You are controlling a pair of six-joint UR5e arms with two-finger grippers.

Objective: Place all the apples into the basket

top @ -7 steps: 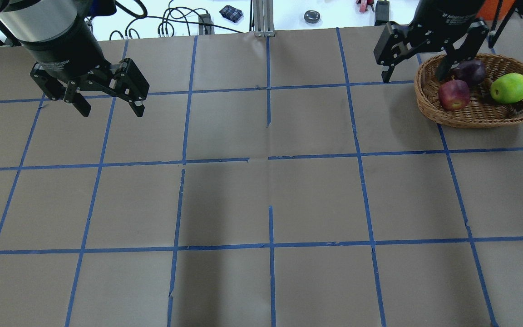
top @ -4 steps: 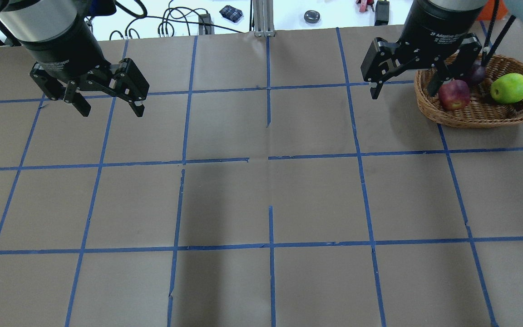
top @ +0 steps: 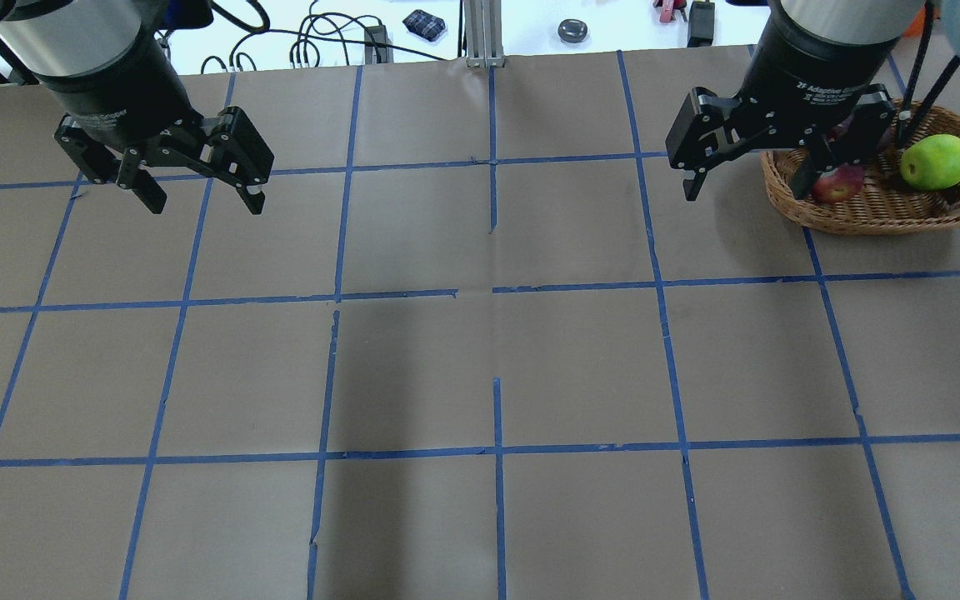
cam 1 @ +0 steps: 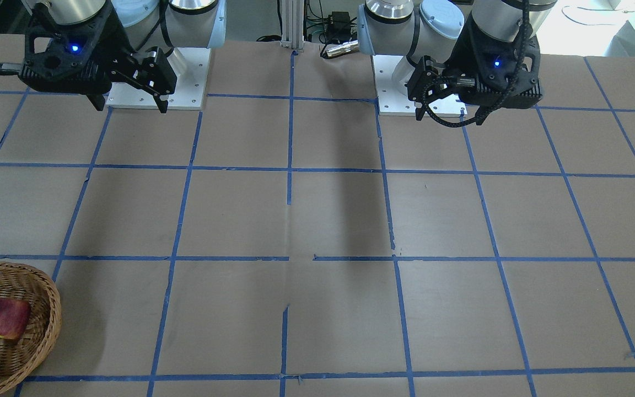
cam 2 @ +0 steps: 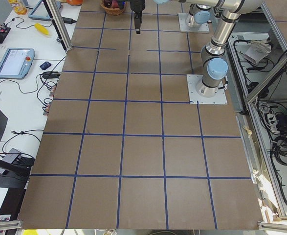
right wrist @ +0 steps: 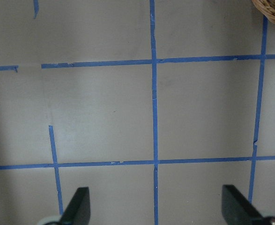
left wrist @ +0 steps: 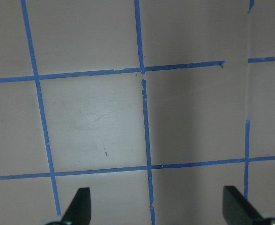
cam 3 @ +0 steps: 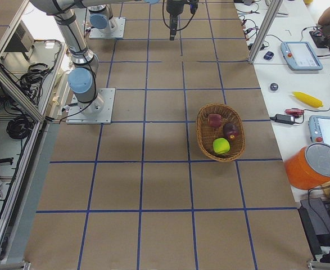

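Down near the robot, the table is brown paper ruled into squares with blue tape, and both grippers hang above it. The left gripper hovers with its jaws spread wide. Its wrist camera shows only tape lines and paper between and ahead of the two fingertips.

Over on the other side, the right gripper is spread just as wide and grips nothing. Its wrist view shows only paper under the jaws too. Just off the outer side of those right jaws sits the basket, with its braided rim peeking into the far corner of the right wrist view. From overhead, one right finger overlaps the basket's near end, though I can't tell how high above it that finger sits.

Inside the basket, the red apple lies closest to the right jaws. The dark maroon apple comes next, and the green apple lies farthest from them. All three apples are in, well apart from the left jaws. Beyond the table's far edge is a white bench with cables on it.
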